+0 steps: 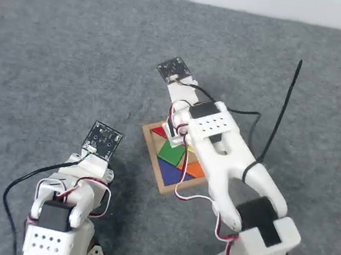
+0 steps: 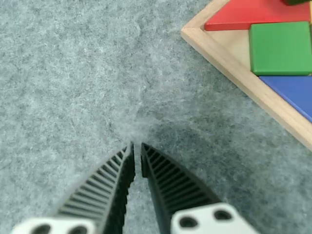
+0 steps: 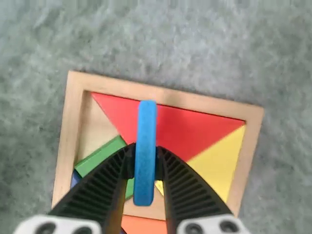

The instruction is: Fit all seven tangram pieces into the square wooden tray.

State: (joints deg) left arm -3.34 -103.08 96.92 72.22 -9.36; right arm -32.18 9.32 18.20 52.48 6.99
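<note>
The square wooden tray (image 1: 152, 158) was set on the grey, felt-covered table (image 1: 52, 49). Inside the tray, a red triangle (image 3: 185, 129) was laid along one rim, with a yellow triangle (image 3: 219, 161) touching it. A green square (image 2: 280, 48) was placed near the tray's middle, a dark blue piece (image 2: 292, 92) just beside it, and an orange piece (image 3: 146, 225) was partly seen. Bare wood was shown between the red triangle and the green square.

The right claw (image 3: 145, 152) was positioned above the tray's middle, clamped on a light blue piece (image 3: 146, 122), which was gripped on edge. Whether that piece touched the tray could not be told.

The left claw (image 2: 137, 148) was seen over the table near a corner of the tray, outside it. Its fingers were drawn narrow, with nothing between them.
</note>
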